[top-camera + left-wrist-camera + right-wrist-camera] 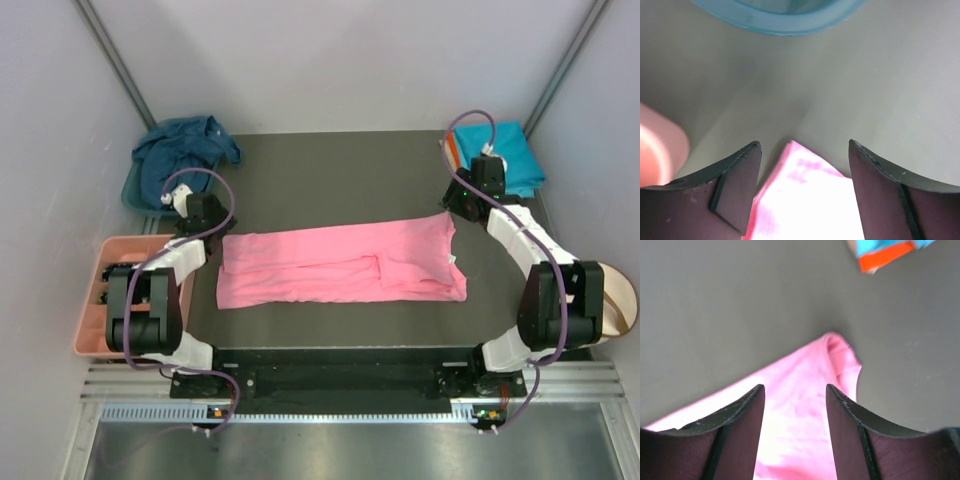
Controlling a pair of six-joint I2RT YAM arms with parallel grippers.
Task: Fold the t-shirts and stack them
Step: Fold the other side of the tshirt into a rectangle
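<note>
Nearest, at the left edge, the salmon-pink compartment tray sits beside the left arm. Mid-counter: the bright pink t-shirt lies flat as a long band running left to right, sides already turned in, with one sleeve layer showing toward its right end. The left gripper hovers over the band's far-left corner; its fingers stand wide apart and the pink corner lies on the counter below the gap, not pinched. The right gripper hangs over the far-right corner, fingers moderately apart, cloth beneath them and nothing held. Farther back on the left, the dark navy t-shirt is bunched in the teal basin, unfolded. At the far right, the turquoise t-shirt lies folded on the orange t-shirt, which shows only at one edge. Judgement: the lengthwise fold of the pink shirt is done and the crosswise fold is pending. The next move calls for a fresh grip through all layers at one end, carried over to the other end without dragging the band askew, then transfer to the far-right stack.
</note>
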